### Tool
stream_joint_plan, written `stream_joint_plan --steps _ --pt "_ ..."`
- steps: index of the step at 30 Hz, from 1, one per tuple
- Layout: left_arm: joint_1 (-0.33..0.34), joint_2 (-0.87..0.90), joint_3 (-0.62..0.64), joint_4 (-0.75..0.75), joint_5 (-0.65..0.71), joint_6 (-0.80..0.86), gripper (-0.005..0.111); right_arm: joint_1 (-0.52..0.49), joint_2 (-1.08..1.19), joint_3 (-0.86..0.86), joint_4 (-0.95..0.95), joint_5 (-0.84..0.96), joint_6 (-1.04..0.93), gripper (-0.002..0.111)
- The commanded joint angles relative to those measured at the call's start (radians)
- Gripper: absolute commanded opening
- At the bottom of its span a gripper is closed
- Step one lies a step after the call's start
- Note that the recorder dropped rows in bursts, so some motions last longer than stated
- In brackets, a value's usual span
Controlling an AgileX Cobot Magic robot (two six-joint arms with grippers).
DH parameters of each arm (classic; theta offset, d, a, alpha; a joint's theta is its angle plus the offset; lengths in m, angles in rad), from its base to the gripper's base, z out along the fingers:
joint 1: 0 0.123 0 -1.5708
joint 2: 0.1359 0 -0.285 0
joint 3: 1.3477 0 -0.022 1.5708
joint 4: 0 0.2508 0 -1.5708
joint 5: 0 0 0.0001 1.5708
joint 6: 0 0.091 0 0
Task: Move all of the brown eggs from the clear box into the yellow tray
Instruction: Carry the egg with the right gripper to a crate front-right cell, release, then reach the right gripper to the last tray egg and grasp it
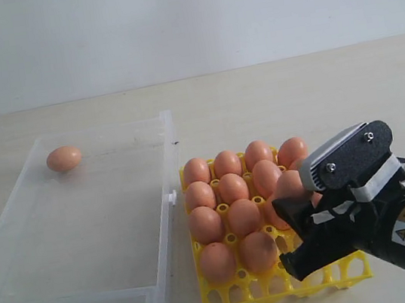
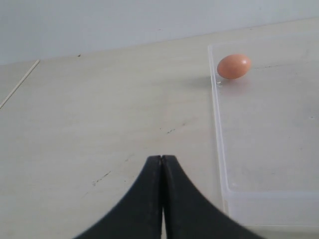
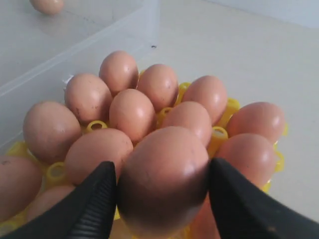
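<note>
Plastic box [image 1: 86, 241]: clear, left of tray; lone egg [image 1: 64, 158] in far corner.
Yellow tray [image 1: 243, 296]: beside box, eggs [image 1: 232, 188] in most cups.
Right gripper [image 3: 162, 172]: over tray; wrist view shows it clamped on held egg [image 3: 164, 144].
Left gripper [image 2: 162, 160]: own wrist view only, jaws pressed together.

Brown eggs [image 3: 132, 112]: smooth shell, low sheen, faint dark specks. Clear box [image 1: 86, 237]: transparent plastic, slightly frosted, a few scuffs. Yellow tray [image 1: 247, 295]: glossy moulded plastic. Table [image 2: 99, 109]: pale, matt, faint grain, small dark marks. Right gripper [image 3: 163, 194]: matt black fingers, finely textured; grey plastic-looking cap, metal screws. Left gripper [image 2: 162, 160]: same matt black.
</note>
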Motion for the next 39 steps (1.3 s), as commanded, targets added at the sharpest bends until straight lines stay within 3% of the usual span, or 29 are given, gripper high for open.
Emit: stream_joint_plan --steps 1,11,16,17,19,20,24,25,26,27,28,33,39 --pt "-0.006 -0.006 -0.004 -0.002 -0.009 -0.005 0.000 -0.005 0.034 0.008 -0.078 -0.006 0.053 0.000" --pt "-0.006 -0.006 -0.004 -0.002 -0.009 -0.005 0.000 -0.005 0.087 0.046 -0.209 -0.015 0.121 0.004" --pt "-0.006 -0.006 -0.004 -0.002 -0.009 -0.005 0.000 -0.005 0.125 0.046 -0.201 -0.020 0.108 0.040" --pt "-0.006 -0.006 -0.004 -0.002 -0.009 -0.005 0.000 -0.005 0.123 0.046 -0.201 -0.020 0.108 0.055" --pt "-0.006 -0.006 -0.004 -0.002 -0.009 -0.005 0.000 -0.005 0.103 0.046 -0.190 -0.001 0.110 0.072" --pt "-0.006 -0.006 -0.004 -0.002 -0.009 -0.005 0.000 -0.005 0.088 0.046 -0.190 0.024 0.110 0.072" --pt "-0.006 -0.006 -0.004 -0.002 -0.009 -0.005 0.000 -0.005 -0.114 0.029 -0.181 0.258 0.108 0.065" --pt "-0.006 -0.006 -0.004 -0.002 -0.009 -0.005 0.000 -0.005 -0.215 -0.013 -0.181 0.363 0.079 0.052" --pt "-0.006 -0.006 -0.004 -0.002 -0.009 -0.005 0.000 -0.005 -0.297 -0.072 -0.181 0.449 0.041 0.032" --pt "-0.006 -0.006 -0.004 -0.002 -0.009 -0.005 0.000 -0.005 -0.321 -0.112 -0.179 0.485 0.037 0.021" --pt "-0.006 -0.006 -0.004 -0.002 -0.009 -0.005 0.000 -0.005 -0.331 -0.198 -0.179 0.528 0.037 0.002" --pt "-0.006 -0.006 -0.004 -0.002 -0.009 -0.005 0.000 -0.005 -0.108 -0.470 -0.228 0.553 0.022 0.000" --pt "-0.006 -0.006 -0.004 -0.002 -0.009 -0.005 0.000 -0.003 0.330 -1.018 -0.180 0.902 0.043 0.001"
